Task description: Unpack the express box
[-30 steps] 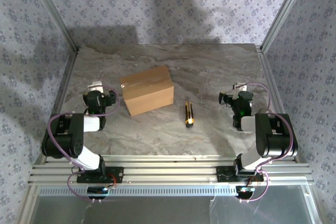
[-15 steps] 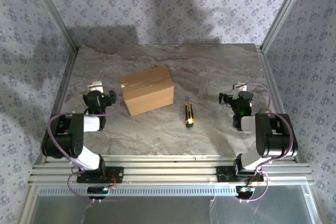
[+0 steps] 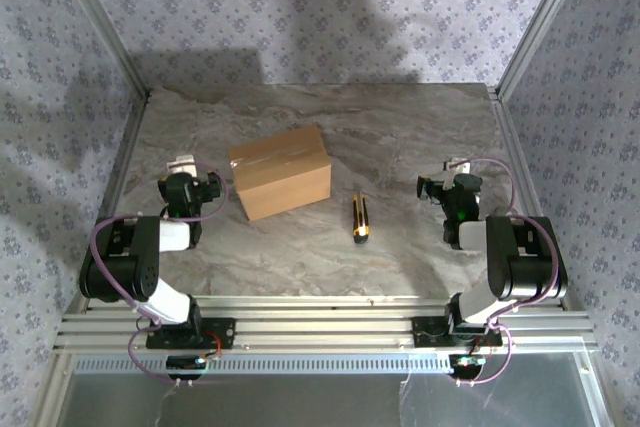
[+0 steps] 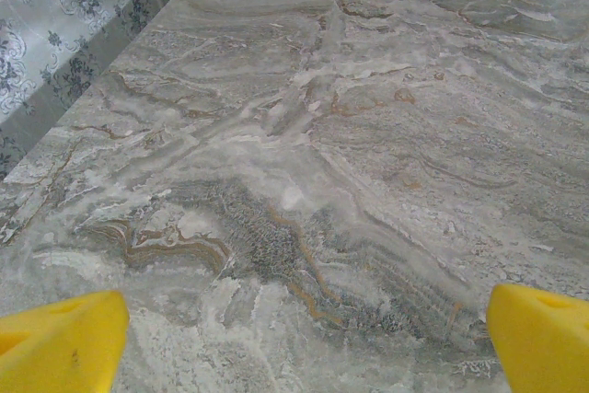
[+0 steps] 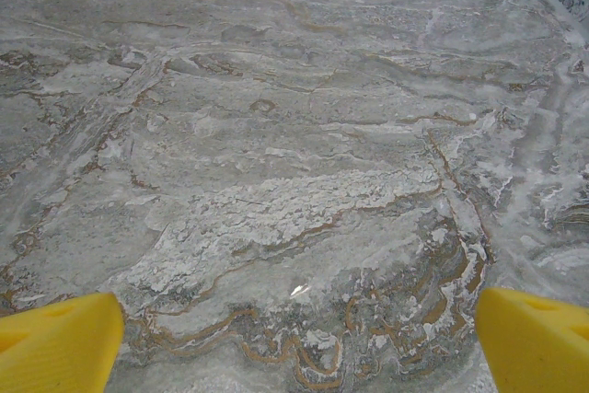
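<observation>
The overhead view is giving me the express box (image 3: 280, 172), closed and sitting left of centre on the marbled surface (image 3: 400, 127). A black-and-yellow utility knife (image 3: 359, 217) is lying apart to its right. My wrist views are giving the grip: left fingers (image 4: 60, 342) and right fingers (image 5: 55, 342) are standing spread wide, holding nothing, bare stone between them. Both arms are crouching folded low at the sides, pointing away, the box near my left one.

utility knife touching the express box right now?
Apart. The top external view shows the utility knife lying to the right of the express box, with a strip of bare table plainly visible between them.
</observation>
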